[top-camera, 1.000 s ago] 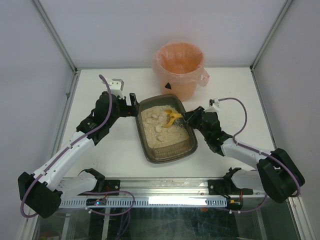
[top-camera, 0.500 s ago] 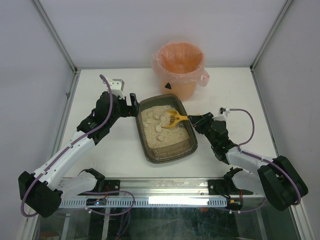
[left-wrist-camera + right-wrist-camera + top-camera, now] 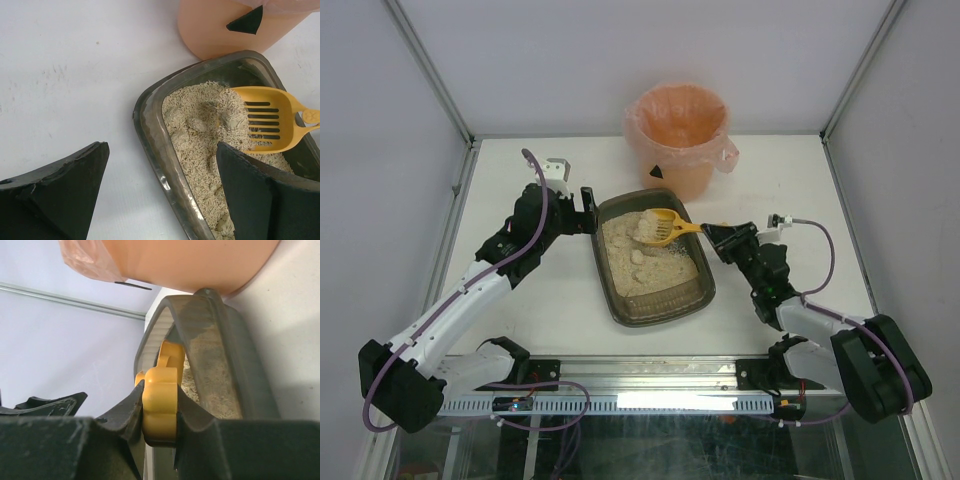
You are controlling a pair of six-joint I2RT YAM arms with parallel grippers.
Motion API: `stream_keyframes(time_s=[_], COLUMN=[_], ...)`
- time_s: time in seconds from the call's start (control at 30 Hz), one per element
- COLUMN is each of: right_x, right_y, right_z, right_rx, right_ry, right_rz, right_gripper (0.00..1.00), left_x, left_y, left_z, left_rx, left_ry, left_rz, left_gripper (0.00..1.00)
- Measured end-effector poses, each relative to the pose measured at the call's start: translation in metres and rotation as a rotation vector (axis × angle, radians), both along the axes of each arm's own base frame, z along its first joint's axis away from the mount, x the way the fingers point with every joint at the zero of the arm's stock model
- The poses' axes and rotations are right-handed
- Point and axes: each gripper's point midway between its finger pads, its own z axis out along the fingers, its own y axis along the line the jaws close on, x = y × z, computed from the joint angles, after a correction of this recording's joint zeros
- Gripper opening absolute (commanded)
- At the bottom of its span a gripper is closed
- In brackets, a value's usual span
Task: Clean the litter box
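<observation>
This is a robotics lab test cell rather than a home. A white table (image 3: 570, 310) is boxed in by plain white wall panels (image 3: 620, 50) held in aluminium frame posts (image 3: 428, 68) that slant in from the upper corners of the top view. The left arm (image 3: 460, 305) and right arm (image 3: 820, 320) are bolted to a metal rail (image 3: 650, 372) along the bottom edge. Purple cables (image 3: 541, 200) loop off them, and a slotted cable duct (image 3: 620, 402) runs just below. At centre, the litter box (image 3: 655, 310) and an orange bag-lined bucket (image 3: 680, 150) stand on the tabletop.
</observation>
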Motion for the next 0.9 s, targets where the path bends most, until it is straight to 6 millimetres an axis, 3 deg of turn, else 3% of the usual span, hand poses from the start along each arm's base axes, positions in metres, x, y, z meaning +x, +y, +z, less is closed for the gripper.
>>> stream_keyframes(time_s=[0.27,0.5,0.9], right_x=[0.0,-0.005,-0.007], right_y=[-0.011,-0.008,-0.009], right_z=[0.015,0.03,0.033], right_rx=[0.068,0.134,0.176], right_ry=[-0.036,-0.069,-0.063], right_rz=[0.041,0.11,0.15], right_gripper=[0.0,0.0,0.0], left_x=[0.0,-0.001,-0.001], left_y=[0.0,0.001,0.001], left_z=[0.0,0.003,0.003], left_rx=[0.0,-0.003,-0.004], left_ry=[-0.001,-0.008,-0.009], left_rz=[0.0,0.001,0.001], left_gripper=[0.93,0.93,0.93])
